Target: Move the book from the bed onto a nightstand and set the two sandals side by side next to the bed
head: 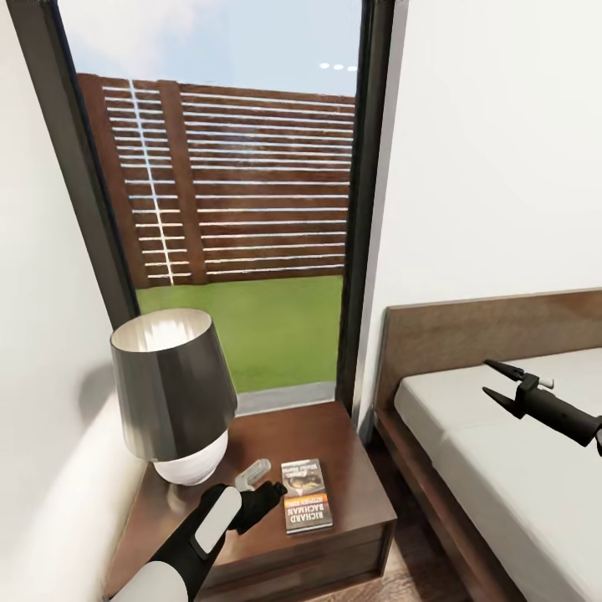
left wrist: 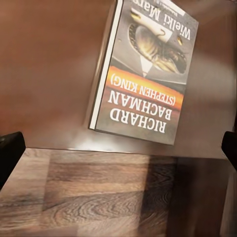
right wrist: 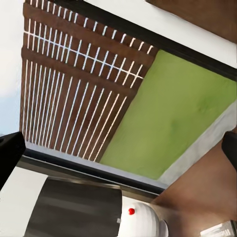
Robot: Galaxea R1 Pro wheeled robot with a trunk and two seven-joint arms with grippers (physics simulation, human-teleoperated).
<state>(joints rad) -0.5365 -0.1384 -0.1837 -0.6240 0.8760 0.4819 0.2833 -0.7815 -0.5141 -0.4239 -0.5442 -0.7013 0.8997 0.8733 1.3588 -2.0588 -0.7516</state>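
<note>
a: how many of each thing?

b: one book [head: 306, 495], lying flat on the one nightstand [head: 351, 443], near its front edge and toward the corner on the bed's side. its cover faces up; the left wrist view shows the orange band and the white "richard bachman" lettering [left wrist: 143, 74]. one lamp [head: 174, 393] stands at the far corner by the wall. one bed [head: 502, 443], just beside the nightstand.

a: and the jaws?

b: the left gripper [head: 266, 483] sits low over the nightstand's front edge, just beside the book, not gripping it; its jaws are spread, a dark tip at each side of the left wrist view. the right gripper [head: 493, 380] hangs above the mattress, jaws spread, nothing between them.

a: what's cut off or unclear?

b: the bed runs out of the head view, so only its headboard end shows. the nightstand's near corner is partly hidden by the left arm. a small pale piece near the left gripper is too blurred to name.
</note>
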